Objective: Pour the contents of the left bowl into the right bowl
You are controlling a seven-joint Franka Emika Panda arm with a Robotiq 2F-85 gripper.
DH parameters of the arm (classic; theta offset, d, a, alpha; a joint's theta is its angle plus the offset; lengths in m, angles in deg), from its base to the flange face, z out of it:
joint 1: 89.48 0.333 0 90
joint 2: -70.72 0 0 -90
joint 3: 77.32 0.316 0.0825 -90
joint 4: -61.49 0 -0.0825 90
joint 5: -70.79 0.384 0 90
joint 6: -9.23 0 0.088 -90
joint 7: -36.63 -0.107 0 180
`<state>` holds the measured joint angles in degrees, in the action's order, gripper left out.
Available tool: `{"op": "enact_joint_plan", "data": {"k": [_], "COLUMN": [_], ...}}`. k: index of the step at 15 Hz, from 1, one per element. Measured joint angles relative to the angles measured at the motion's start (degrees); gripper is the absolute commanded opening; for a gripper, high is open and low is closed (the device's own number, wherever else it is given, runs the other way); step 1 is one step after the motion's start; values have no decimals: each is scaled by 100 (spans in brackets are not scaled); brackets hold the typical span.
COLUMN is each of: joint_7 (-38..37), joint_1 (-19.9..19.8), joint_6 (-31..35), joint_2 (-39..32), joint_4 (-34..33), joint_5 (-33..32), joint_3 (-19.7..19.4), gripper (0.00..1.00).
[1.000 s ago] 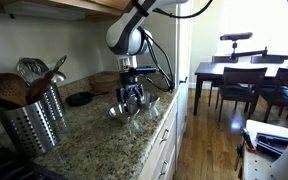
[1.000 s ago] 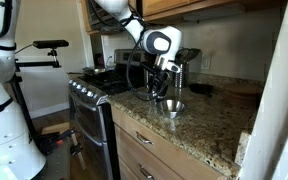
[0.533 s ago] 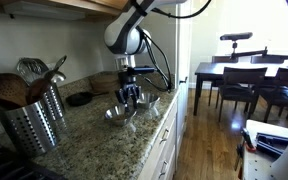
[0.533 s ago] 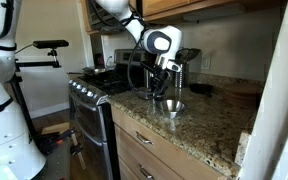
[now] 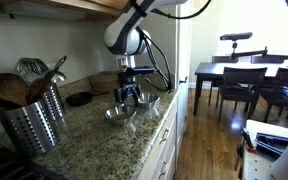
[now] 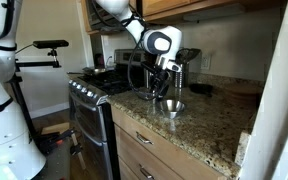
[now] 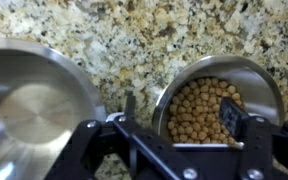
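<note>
I have the gripper (image 7: 181,112) low over the granite counter (image 7: 144,35), and its jaws stand wide apart, holding nothing. On the wrist view one finger sits just outside the rim of the left bowl (image 7: 256,82). The other finger pad (image 7: 232,117) hangs over the brown pellets (image 7: 196,120) that fill that bowl, so the rim lies between the jaws. I cannot tell whether either finger touches the metal. The left bowl stands upright on the counter, on the right side of my wrist view. The right bowl (image 7: 29,100) sits just beside it, upright and empty, its bottom shining. In an exterior view I see one steel bowl (image 6: 172,106) below the claw, near the counter's front edge. From that angle it is probably the right bowl, though I cannot be sure.
</note>
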<state>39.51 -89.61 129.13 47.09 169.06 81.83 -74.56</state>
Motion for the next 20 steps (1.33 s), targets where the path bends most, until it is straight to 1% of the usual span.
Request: {"op": "enact_joint_plan", "data": {"k": [7, 8, 9, 19, 20], "joint_7": [-231, -258, -294, -418, -419], "joint_1": [0, 0, 0, -1, -1], "joint_6": [164, 166, 166, 170, 170], "joint_2": [-279, -312, -336, -395, -396], "joint_4": [-136, -166, -199, -329, -329], "joint_5": [1, 1, 0, 0, 0], "joint_3": [-2, -2, -2, -45, -51], "gripper": [100, 75, 74, 8, 8]}}
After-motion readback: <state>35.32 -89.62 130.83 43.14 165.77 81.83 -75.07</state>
